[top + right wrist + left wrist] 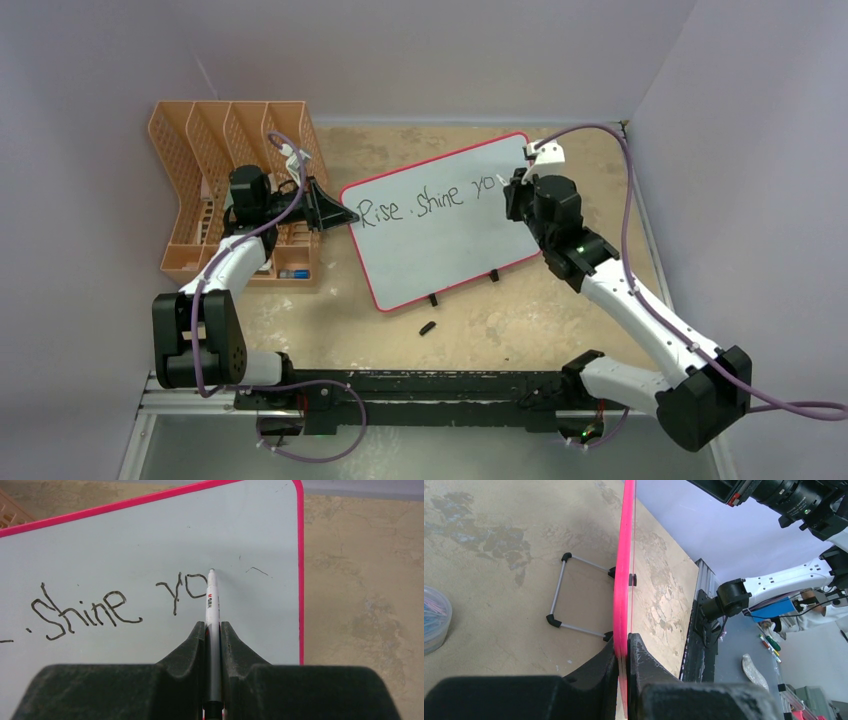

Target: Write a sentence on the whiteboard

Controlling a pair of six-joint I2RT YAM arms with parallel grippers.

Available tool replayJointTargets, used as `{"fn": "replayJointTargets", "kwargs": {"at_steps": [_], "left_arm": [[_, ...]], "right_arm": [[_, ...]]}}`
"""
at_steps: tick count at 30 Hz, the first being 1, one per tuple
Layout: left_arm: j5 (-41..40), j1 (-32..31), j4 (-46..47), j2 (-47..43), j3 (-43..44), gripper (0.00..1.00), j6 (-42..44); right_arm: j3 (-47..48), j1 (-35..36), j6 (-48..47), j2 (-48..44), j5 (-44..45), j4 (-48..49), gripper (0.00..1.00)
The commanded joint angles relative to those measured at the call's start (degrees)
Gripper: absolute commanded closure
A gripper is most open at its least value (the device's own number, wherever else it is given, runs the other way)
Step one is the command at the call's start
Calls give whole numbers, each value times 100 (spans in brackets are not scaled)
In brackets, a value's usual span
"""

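The table (500, 330) carried the whiteboard (440, 250) at its centre, propped on small feet. In the top view its long axis ran from about 8 o'clock to 2 o'clock. An orange file rack (200, 150) stood at the board's 9 o'clock.

The left gripper (335, 212) reached in from that side. Its jaws were clenched on the board's pink left rim, which in the left wrist view passed straight between the fingers (639, 655).

The right gripper (515, 195) hung over the board's upper right part. Its jaws grasped a white marker (212, 605), pinched tight between both pads. The marker's long axis ran from 6 to 12 o'clock in the right wrist view, tip leading. The tip seemed to meet the board at 12 o'clock from the jaws.

The sentence (90, 612) read "Rise . shine yo" so far, unfinished, with its last letter just at the tip's 9 o'clock. Bare board lay toward 3 o'clock, up to the rim, so the next letter probably called for a short stroke that way. Room looked tight there, which may force a second line.

A small black piece (427, 328) lay on the table at the board's 6 o'clock.
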Motion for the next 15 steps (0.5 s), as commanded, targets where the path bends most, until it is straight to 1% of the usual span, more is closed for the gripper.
{"fn": "replayJointTargets", "kwargs": {"at_steps": [1, 15], "left_arm": [[-91, 23, -8, -49, 196, 100, 187], [-91, 23, -8, -49, 181, 100, 194]], "right_arm": [[56, -14, -99, 32, -134, 315, 100], [74, -15, -110, 150, -58, 358, 100]]}}
